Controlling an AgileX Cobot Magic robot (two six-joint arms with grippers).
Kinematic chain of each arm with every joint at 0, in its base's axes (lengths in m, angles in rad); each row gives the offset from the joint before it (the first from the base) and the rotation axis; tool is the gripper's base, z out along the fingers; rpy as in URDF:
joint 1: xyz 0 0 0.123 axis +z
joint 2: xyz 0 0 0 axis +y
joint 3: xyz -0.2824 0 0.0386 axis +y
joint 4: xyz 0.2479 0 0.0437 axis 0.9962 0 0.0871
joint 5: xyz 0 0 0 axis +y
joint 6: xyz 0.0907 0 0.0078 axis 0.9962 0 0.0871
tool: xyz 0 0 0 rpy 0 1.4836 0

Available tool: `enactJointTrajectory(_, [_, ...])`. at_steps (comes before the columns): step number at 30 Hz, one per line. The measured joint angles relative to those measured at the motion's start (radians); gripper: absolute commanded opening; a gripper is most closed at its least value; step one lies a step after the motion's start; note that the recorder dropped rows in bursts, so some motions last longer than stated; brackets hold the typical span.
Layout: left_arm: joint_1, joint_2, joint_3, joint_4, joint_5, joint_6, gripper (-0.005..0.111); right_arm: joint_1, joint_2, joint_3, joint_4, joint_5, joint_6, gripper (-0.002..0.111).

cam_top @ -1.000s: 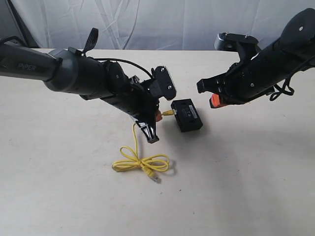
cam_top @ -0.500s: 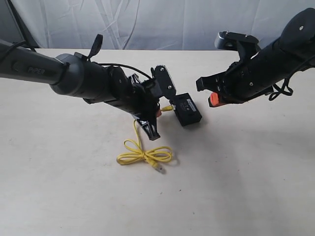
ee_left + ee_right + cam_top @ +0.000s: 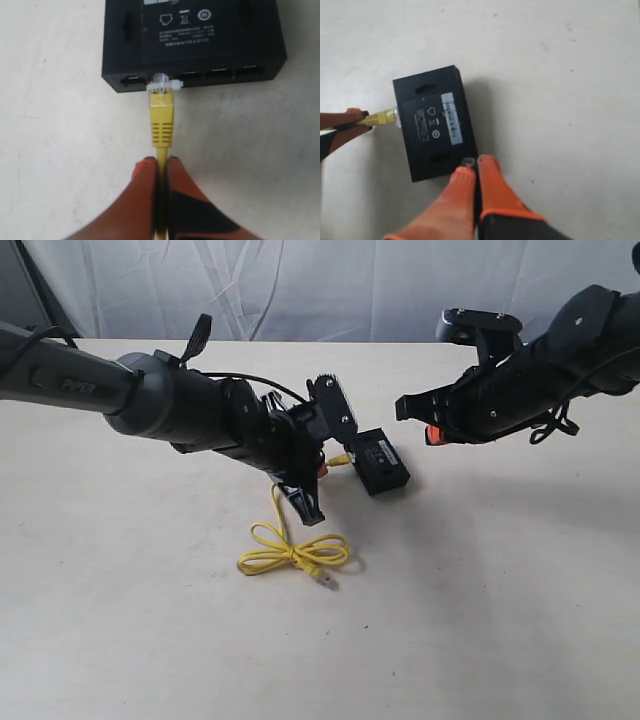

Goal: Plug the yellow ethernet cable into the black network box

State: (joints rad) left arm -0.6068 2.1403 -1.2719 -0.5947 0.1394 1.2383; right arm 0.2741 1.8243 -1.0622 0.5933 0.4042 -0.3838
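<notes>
Left gripper (image 3: pixel 160 162) pinched closed on the yellow ethernet cable (image 3: pixel 161 122) just behind its clear plug, which sits in a port of the black network box (image 3: pixel 200 35), upper centre of frame. Right gripper (image 3: pixel 472 167) closed, empty, raised beside the box's right end.

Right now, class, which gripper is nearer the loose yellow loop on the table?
Left. The left gripper hangs just above the loop; the right gripper is far across, beyond the black box.
</notes>
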Motion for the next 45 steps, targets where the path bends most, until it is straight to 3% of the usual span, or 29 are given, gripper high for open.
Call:
enactJointTrajectory(11, [0.0, 0.031, -0.071, 0.042, 0.126, 0.0, 0.0, 0.0, 0.195, -0.208, 0.019, 0.044, 0.0, -0.001])
enactJointTrajectory(20, [0.023, 0.035, -0.131, 0.032, 0.209, 0.0, 0.0, 0.0, 0.263, -0.216, 0.02, 0.037, 0.0, -0.001])
enactJointTrajectory(45, [0.036, 0.062, -0.136, 0.025, 0.219, 0.0, 0.0, 0.0, 0.295, -0.219, 0.02, 0.022, 0.024, -0.001])
